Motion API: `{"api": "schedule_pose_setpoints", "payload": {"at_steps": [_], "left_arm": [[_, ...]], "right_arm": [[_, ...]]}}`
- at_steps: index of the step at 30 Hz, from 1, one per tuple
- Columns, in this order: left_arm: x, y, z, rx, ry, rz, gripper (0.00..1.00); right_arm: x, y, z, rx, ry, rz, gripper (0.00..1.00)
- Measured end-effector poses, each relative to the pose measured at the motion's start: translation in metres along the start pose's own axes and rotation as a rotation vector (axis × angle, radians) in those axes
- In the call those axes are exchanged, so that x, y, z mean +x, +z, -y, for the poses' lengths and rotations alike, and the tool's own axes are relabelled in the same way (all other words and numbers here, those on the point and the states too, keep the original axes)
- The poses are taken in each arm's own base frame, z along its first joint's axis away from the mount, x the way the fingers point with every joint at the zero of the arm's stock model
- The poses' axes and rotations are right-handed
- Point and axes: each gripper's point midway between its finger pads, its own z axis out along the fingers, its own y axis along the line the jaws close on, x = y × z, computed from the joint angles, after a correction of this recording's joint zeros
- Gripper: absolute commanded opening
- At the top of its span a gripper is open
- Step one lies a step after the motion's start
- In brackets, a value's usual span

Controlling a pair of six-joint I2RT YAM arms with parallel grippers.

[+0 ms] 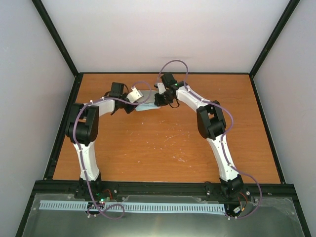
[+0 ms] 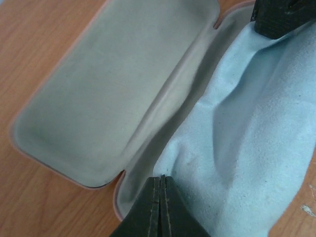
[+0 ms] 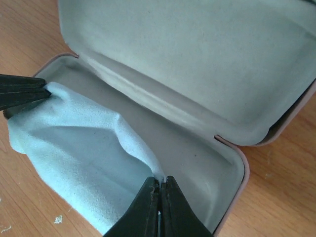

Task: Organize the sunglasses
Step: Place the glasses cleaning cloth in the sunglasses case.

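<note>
1. Top external: left arm (image 1: 86, 129) and right arm (image 1: 213, 123) both reach to the far middle of the counter (image 1: 163, 148). Their tips converge from either side on a light blue cloth (image 1: 148, 107). Too small in this view to read either grip.
2. Left wrist: the case (image 2: 98, 89) lies open on the wood, with a pink shell and pale grey lining. The lid half shows plain lining. The cloth is draped over the tray half and spills past its rim onto the counter.
3. Left fingers (image 2: 145, 212) are pressed together with no gap, pinching an edge of the cloth at one end of the tray.
4. Right wrist: right fingers (image 3: 145, 210) are also clamped tight. A fold of the cloth's edge is nipped between the tips, just over the tray's front rim.
5. The two pinch points sit at opposite ends of the cloth. The left fingers hold a corner at the tray's far end, as seen from the right wrist. The fabric between sags in soft folds, partly inside the tray and partly hanging over the front rim onto the wood.
6. The lid stands tilted back behind the tray, hinge side toward the right fingers.
7. Sunglasses: not visible in any of the three views. The cloth covers much of the tray, so I can't tell where they are.
</note>
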Motion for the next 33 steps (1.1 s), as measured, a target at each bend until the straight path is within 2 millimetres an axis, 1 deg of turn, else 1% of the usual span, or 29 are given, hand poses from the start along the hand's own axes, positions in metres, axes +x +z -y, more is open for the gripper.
{"api": "schedule_pose_setpoints", "payload": {"at_steps": [5, 13, 22, 33], "left_arm": [[0.009, 0.008, 0.007, 0.04, -0.016, -0.018, 0.0], [0.018, 0.015, 0.015, 0.076, -0.025, -0.039, 0.0], [0.016, 0.022, 0.009, 0.074, -0.002, -0.038, 0.0], [0.014, 0.025, 0.003, 0.05, 0.018, -0.03, 0.0]], "right_arm": [[0.005, 0.001, 0.001, 0.004, 0.009, -0.02, 0.03], [0.013, 0.004, 0.006, 0.017, 0.02, -0.042, 0.03], [0.027, 0.012, 0.017, 0.055, 0.054, -0.065, 0.03], [0.019, 0.014, 0.025, 0.099, 0.075, -0.022, 0.03]]}}
